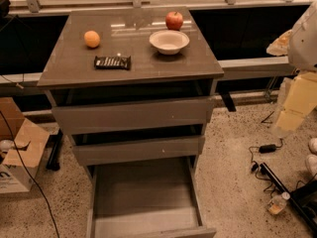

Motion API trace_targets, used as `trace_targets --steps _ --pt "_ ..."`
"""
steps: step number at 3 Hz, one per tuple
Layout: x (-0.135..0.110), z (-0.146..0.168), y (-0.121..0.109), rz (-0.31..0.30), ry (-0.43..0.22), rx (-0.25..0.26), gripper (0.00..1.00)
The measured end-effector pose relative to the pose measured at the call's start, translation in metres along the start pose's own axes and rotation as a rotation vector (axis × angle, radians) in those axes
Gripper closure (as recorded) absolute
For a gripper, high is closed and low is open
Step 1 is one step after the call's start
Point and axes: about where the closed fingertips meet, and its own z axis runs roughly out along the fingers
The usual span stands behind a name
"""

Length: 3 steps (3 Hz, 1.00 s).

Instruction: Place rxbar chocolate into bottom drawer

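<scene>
A: Step in hand?
B: Pick not begun. The rxbar chocolate (112,62) lies flat on the desk (69,66), well left of the pincer (291,114), which hangs off the desk's right side. It is open.
A: Next?
B: A reach across is needed, then the bar lowered into the open bottom drawer (143,190), down-left of the pincer. Orange (91,38), bowl (169,41) and apple (174,20) to be avoided. Cables (262,151) and a cardboard box (20,155) are seen on the speckled floor.

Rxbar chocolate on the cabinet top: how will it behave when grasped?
Lying flat, the rxbar chocolate probably won't roll. Its thin profile may be hard to pinch off the glossy cabinet top. The gripper hangs far right, apart.
</scene>
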Motion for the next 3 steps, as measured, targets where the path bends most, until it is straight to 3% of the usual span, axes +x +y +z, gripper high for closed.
trace_targets --steps 1,2,3 --pt "-0.010 0.000 0.000 -0.013 -0.017 0.007 0.00" --pt "-0.063 -0.003 0.000 -0.084 -0.107 0.040 0.00" --pt "-0.131 0.001 -0.006 -0.105 -0.257 0.030 0.00"
